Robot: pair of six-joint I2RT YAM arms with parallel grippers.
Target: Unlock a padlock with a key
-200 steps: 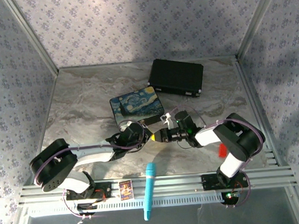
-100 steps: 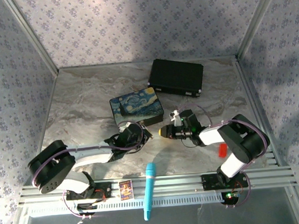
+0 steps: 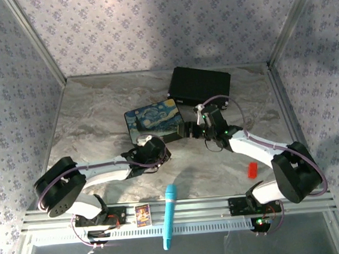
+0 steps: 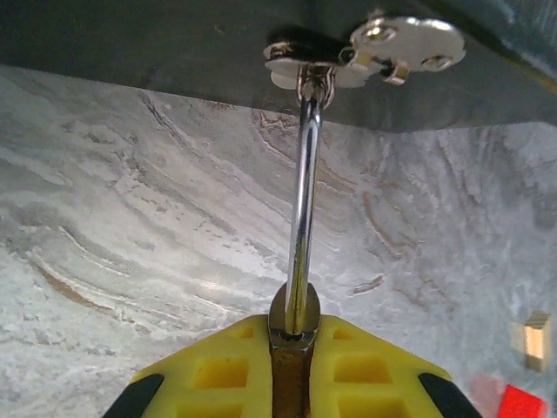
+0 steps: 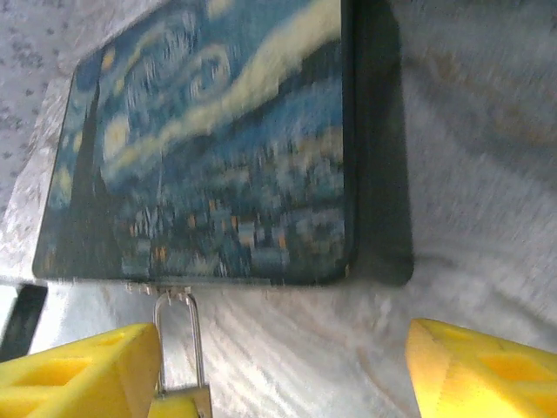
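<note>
At Starry Night box [image 3: 154, 121] front edge, L gripper [image 4: 291, 366] clamps padlock [image 4: 292, 326] body, shackle [image 4: 302, 218] hooked thru box clasp [image 4: 383, 48]; R gripper [image 5: 283, 348] hangs near box corner, fingers spread wide over tabletop [image 3: 98, 108].

On one marble-patterned table [image 3: 99, 114]: two robot arms, the left arm [image 3: 103, 175] and the right arm [image 3: 258, 147], each ending in one gripper, so two in all, the left gripper [image 4: 291, 353] and the right gripper [image 5: 283, 370]. Containers number two: one Starry Night painted box [image 3: 154, 121] and one black case [image 3: 200, 87]. One padlock [image 4: 300, 244] with a single silver shackle. Singles complete the count: one blue microphone [image 3: 169, 215], one red block [image 3: 252, 169], one small card [image 3: 142, 214].
</note>
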